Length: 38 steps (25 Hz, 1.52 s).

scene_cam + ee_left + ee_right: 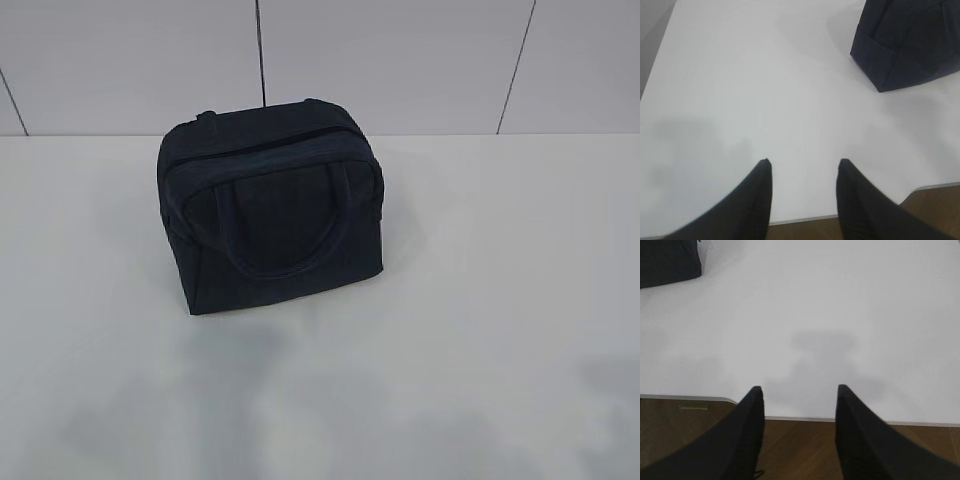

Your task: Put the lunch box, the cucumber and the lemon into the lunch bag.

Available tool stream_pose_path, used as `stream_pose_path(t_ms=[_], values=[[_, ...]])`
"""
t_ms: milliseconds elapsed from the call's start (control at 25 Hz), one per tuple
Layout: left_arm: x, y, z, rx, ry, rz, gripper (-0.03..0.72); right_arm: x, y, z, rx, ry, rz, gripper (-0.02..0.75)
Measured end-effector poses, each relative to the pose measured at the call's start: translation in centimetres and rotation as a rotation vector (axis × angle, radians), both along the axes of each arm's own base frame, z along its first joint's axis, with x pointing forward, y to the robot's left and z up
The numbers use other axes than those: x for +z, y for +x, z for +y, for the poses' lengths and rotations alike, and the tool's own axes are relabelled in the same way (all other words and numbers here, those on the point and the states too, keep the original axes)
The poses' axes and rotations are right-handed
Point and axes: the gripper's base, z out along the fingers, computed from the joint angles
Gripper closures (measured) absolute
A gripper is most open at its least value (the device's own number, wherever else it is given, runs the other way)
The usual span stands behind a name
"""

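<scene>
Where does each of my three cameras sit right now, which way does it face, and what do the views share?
Exterior view: raised in front of the table, slanting down at the zipped lunch bag before a tiled wall; no arm shows.
Left wrist view: above the near table edge, facing forward; open left gripper, bag at upper right.
Right wrist view: over the near edge; open right gripper, bag corner at upper left.
Shared: the bag and the white table.

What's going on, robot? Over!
Both grippers, left and right, jaws open, empty, near the table edge. Bag upright, zipped shut. No box, cucumber or lemon in view.
</scene>
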Motion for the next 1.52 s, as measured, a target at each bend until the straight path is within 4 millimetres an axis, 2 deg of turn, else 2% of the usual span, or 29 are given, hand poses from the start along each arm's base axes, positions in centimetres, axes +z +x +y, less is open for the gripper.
stream_pose_path(t_ms=[840, 1120, 1520], values=[[0.10, 0.09, 0.36, 0.030, 0.036, -0.017, 0.380, 0.00, 0.00, 0.00, 0.000, 0.000, 0.000, 0.387], [0.08, -0.20, 0.10, 0.189, 0.022, -0.011, 0.380, 0.02, 0.01, 0.00, 0.000, 0.000, -0.002, 0.387], [0.02, -0.23, -0.38, 0.166, -0.016, -0.002, 0.380, 0.02, 0.01, 0.00, 0.000, 0.000, -0.002, 0.387]])
